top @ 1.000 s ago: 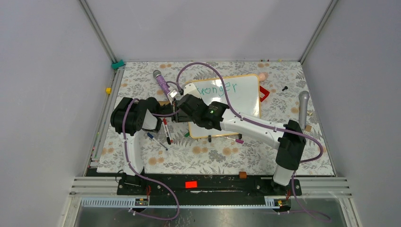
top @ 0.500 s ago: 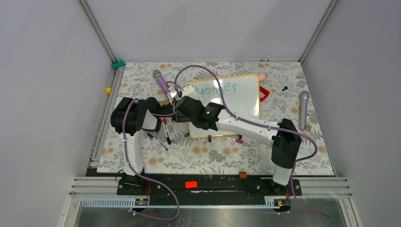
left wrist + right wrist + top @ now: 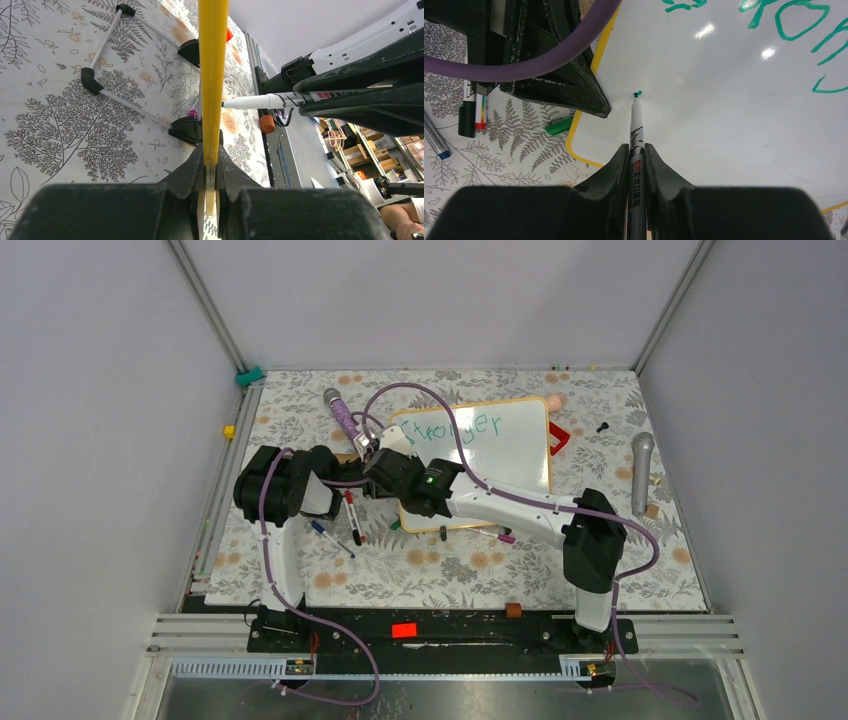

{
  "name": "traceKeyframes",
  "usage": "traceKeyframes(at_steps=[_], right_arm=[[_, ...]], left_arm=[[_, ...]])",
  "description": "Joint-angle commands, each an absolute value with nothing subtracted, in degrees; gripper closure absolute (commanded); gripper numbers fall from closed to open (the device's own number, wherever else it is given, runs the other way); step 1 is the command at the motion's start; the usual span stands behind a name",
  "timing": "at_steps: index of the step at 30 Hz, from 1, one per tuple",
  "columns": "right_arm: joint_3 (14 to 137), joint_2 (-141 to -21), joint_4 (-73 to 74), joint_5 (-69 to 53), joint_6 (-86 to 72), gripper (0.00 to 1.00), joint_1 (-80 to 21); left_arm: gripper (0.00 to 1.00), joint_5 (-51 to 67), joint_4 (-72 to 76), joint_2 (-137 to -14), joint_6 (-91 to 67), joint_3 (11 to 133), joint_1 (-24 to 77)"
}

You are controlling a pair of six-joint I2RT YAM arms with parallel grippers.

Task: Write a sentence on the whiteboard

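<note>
The whiteboard (image 3: 505,455) stands tilted on the floral mat, with the green word "Stronger" of the sentence (image 3: 458,427) along its top. My left gripper (image 3: 210,160) is shut on the board's yellow frame edge (image 3: 212,75), and shows from above as the left gripper (image 3: 370,480). My right gripper (image 3: 637,150) is shut on a white marker (image 3: 636,132). The marker's green tip touches the bare whiteboard (image 3: 724,125) below the letters (image 3: 794,20), near the left edge, where there is a small green dot. From above, the right gripper (image 3: 393,462) covers that corner.
Loose markers (image 3: 350,518) and a green cap (image 3: 558,126) lie left of the board, and a pink-capped marker (image 3: 497,535) lies in front. A purple microphone (image 3: 342,415), a grey microphone (image 3: 641,472) and a red object (image 3: 560,437) lie around it. The stand's black feet (image 3: 89,80) rest behind.
My right arm has shifted slightly left over the board, uncovering the start of "Stronger". The marker now sits near the board's left edge. The left gripper keeps its hold.
</note>
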State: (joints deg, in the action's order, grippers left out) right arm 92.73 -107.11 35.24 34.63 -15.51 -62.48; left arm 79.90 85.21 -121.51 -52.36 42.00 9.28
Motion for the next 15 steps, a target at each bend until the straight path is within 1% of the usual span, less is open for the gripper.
traceKeyframes(at_steps=[1,9,15], right_arm=[[94.75,-107.74,37.34,38.71,-16.61,1.0,-62.41],[94.21,-106.62,37.67,40.4,-16.23,1.0,-61.98],[96.06,-107.62,37.64,40.15,-15.34,1.0,-61.53]], left_arm=[[1.0,81.38,84.79,-121.93,-53.38,41.92,9.1],[1.0,81.41,84.75,-121.82,-53.37,41.84,9.14],[1.0,81.42,84.81,-121.82,-53.39,41.86,9.11]])
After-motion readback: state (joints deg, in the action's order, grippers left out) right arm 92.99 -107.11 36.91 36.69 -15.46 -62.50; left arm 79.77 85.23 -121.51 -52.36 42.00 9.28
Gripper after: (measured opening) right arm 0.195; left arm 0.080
